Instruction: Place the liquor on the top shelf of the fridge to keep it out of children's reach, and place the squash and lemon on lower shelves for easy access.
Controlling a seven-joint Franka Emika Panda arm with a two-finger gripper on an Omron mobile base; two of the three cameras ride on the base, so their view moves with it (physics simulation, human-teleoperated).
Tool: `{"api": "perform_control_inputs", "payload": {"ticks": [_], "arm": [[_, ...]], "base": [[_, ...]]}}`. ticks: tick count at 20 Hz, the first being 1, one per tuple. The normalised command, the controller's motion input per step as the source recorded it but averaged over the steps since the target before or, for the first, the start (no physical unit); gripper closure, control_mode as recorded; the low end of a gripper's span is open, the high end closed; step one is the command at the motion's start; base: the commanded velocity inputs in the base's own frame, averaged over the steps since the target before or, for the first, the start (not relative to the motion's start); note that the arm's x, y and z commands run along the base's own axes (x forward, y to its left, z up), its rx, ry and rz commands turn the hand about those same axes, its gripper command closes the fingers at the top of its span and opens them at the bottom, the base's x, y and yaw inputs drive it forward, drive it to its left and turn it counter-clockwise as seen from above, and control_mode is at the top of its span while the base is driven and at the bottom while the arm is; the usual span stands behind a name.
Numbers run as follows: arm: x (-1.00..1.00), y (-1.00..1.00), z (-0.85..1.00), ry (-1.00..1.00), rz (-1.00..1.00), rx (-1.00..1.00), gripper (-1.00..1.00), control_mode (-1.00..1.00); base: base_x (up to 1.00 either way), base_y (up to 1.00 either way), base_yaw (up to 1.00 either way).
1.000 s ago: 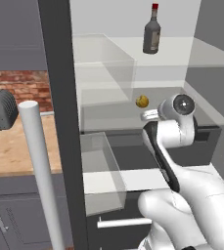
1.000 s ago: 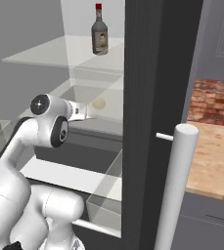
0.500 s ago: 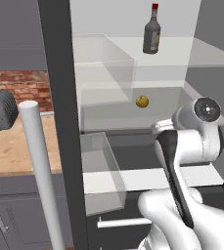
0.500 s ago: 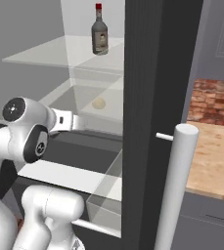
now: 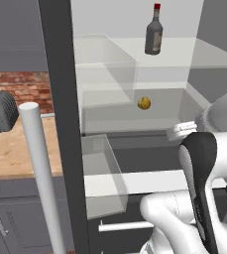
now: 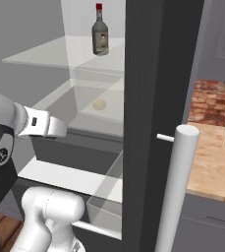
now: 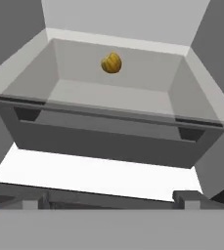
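Fridge (image 5: 60,124) interior: arm has drawn back rightward, gripper (image 7: 111,205) apparently spread, empty.

A: You see the liquor (image 5: 153,33) as dark, glossy glass with a red cap and a pale paper-like label, standing on the top shelf (image 5: 184,55), a clear glass pane.

B: And the fridge (image 6: 153,88)?

A: Its door is matt dark grey; the bar handle (image 6: 175,187) is smooth, satin silver. The surface (image 5: 16,156) beside it looks like pale wood, with rough red brick (image 5: 16,89) behind.
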Motion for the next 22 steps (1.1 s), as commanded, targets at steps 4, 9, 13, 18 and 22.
{"api": "perform_control_inputs", "payload": {"ticks": [4,9,13,18,22], "arm": [[-0.67,0.29,0.61,0.07,0.00,0.09,-1.00,-1.00],[-0.26,0.07,-0.02,0.11,0.03,0.03,-1.00,-1.00],[-0.12,0.01,-0.16,0.03,0.01,0.00,-1.00,-1.00],[-0.12,0.00,-0.07,0.01,0.01,0.00,-1.00,-1.00],[-0.17,0.00,-0.18,0.00,0.02,0.00,-1.00,-1.00]], "base": [[0.00,0.00,0.00],[0.00,0.00,0.00],[0.00,0.00,0.00],[0.00,0.00,0.00],[0.00,0.00,0.00]]}}
